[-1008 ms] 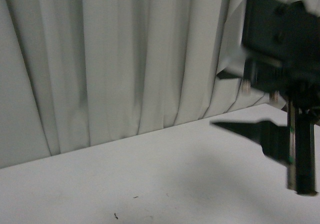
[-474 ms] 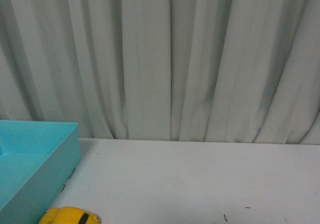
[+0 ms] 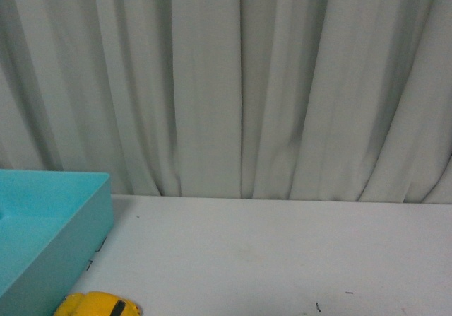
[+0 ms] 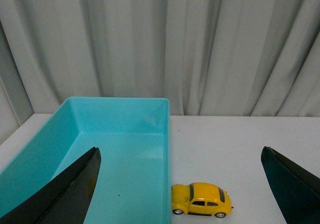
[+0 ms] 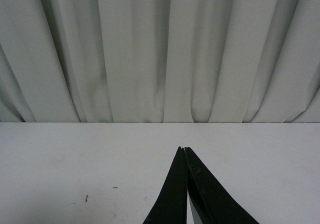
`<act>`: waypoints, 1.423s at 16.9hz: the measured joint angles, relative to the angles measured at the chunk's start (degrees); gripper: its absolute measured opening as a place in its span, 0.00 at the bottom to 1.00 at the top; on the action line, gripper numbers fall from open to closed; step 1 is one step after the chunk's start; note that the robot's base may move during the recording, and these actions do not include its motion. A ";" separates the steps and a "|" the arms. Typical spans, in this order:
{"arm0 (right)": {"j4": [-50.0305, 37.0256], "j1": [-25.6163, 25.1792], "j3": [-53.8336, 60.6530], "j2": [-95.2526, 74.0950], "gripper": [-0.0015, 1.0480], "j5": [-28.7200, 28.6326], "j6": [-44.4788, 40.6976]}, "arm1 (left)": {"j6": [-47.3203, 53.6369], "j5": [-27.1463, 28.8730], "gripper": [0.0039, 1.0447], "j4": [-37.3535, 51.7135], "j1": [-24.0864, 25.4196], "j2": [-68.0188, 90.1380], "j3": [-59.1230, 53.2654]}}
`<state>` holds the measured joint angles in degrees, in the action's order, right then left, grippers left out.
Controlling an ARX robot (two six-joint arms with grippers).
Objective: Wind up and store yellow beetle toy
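The yellow beetle toy [image 4: 201, 199] stands on its wheels on the white table, side-on, its nose touching or almost touching the outer wall of a teal bin [image 4: 166, 134]. In the front view only the toy's roof [image 3: 95, 305] shows at the bottom edge, beside the bin [image 3: 78, 238]. My left gripper [image 4: 180, 149] is open wide above and behind the toy, one finger over the bin and the other over the table, with nothing held. My right gripper [image 5: 183, 149] is shut and empty over bare table, away from the toy.
A pale pleated curtain [image 3: 240, 83] hangs right behind the table's far edge. The white table [image 5: 75, 154] has a few small dark specks [image 5: 86, 198]. The bin's inside looks empty.
One second ago the front view showed a black arm at the right and no bin. Since then the view has swung, so bin and toy show and the arm is gone. Nothing moved in the last half second.
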<state>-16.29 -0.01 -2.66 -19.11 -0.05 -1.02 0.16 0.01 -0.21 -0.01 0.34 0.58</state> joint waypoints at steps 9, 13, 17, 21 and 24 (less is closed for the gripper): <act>6.69 0.00 2.08 9.53 0.02 0.02 0.04 | -0.02 0.00 0.94 0.02 0.00 0.00 0.00; 16.48 0.00 2.03 18.91 0.02 0.07 0.17 | 0.00 -0.02 0.94 0.02 0.00 0.00 0.00; 16.44 0.00 2.03 18.93 0.02 0.07 0.15 | 0.00 0.00 0.94 0.02 0.00 0.00 0.00; 16.50 0.00 2.03 18.97 0.40 0.07 0.15 | -0.02 0.02 0.94 0.02 0.00 0.00 0.00; 16.52 0.00 2.03 18.97 0.96 0.07 0.17 | -5.22 5.84 0.94 -7.76 -2.73 3.85 2.89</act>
<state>0.23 -0.01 -0.62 -0.14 0.01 -0.84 -5.06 5.85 -7.97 -2.74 4.19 3.46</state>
